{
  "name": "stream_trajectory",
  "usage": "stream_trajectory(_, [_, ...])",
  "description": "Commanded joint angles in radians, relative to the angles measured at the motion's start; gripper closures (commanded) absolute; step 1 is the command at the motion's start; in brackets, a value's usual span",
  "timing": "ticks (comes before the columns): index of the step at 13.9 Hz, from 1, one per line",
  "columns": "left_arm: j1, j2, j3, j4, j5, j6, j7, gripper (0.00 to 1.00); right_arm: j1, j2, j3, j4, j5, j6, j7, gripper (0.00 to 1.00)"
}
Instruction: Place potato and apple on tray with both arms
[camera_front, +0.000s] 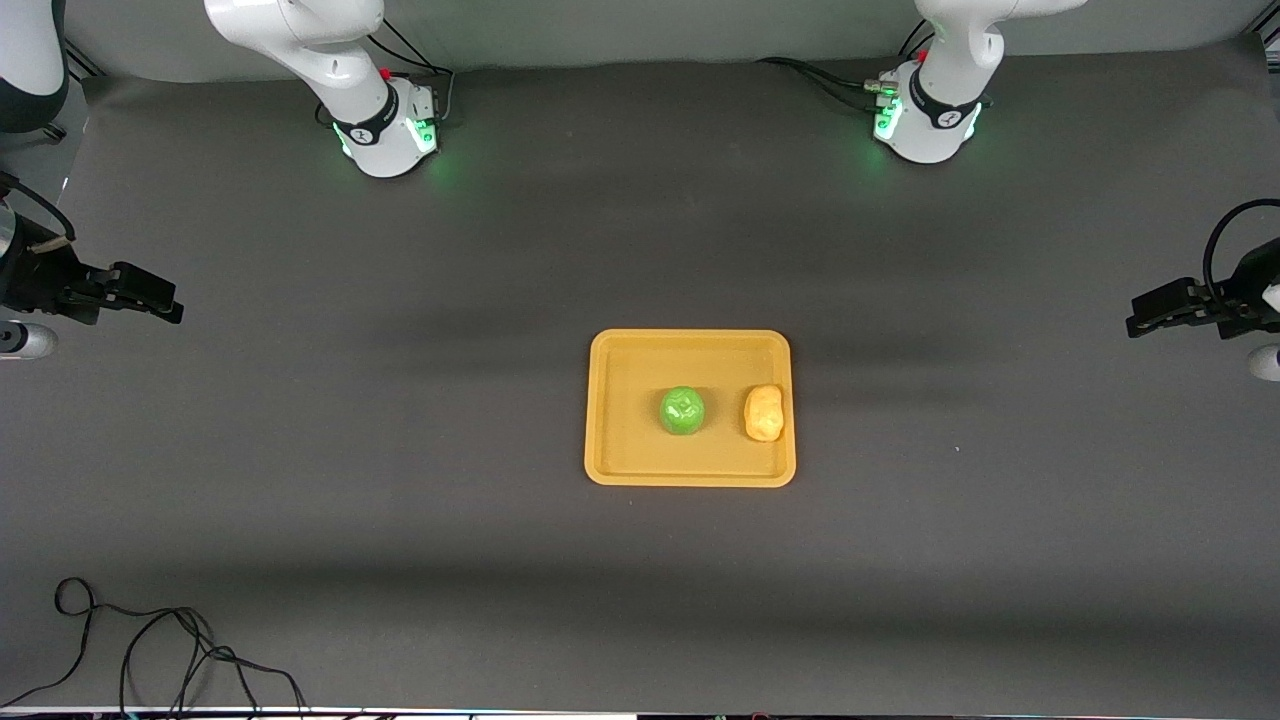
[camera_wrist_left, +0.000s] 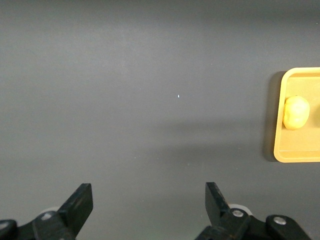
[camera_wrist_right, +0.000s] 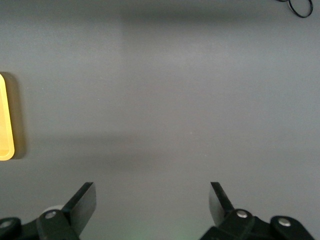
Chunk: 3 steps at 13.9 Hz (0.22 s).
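Yellow-orange plastic marks the tray (camera_front: 690, 345), which lies on the dark grey table (camera_front: 400, 450) about midway between the two arms' ends. The apple (camera_front: 682, 411) sits near the tray's middle, and the potato (camera_front: 764, 413) rests beside it toward the left arm's end, close against the rim. The two are apart, not touching. Both are judged to be placed already, so the task appears complete.

The left gripper (camera_front: 1140, 322) is held over bare table at the left arm's end, well apart from the tray; in the left wrist view its fingers (camera_wrist_left: 80, 202) are seen spread wide with nothing between them. The right gripper (camera_front: 170, 305) is held likewise over bare table at the right arm's end, its fingers (camera_wrist_right: 82, 202) parted and empty. Both arms are judged to be parked clear so that the tray is left unobstructed.

A loose black cable (camera_front: 150, 650) lies at the table's edge nearest the front camera. No brand, label or writing can be read anywhere; only a small dark mark is seen on each base, too small to tell.
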Motion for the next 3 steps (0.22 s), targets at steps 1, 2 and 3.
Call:
stream_trajectory(1, [0.002,0.004,0.003,0.007,-0.009,-0.004,-0.013,0.00,0.006,-0.011,-0.006,-0.003,0.026,0.001,-0.016,0.00])
stream_trajectory(2, [0.001,0.004,0.003,0.007,-0.009,-0.004,-0.013,0.00,0.006,-0.011,-0.006,-0.003,0.026,0.001,-0.016,0.00])
stream_trajectory(3, [-0.004,0.004,0.003,0.007,-0.009,-0.004,-0.013,0.00,0.006,-0.011,-0.006,-0.003,0.026,0.001,-0.016,0.00])
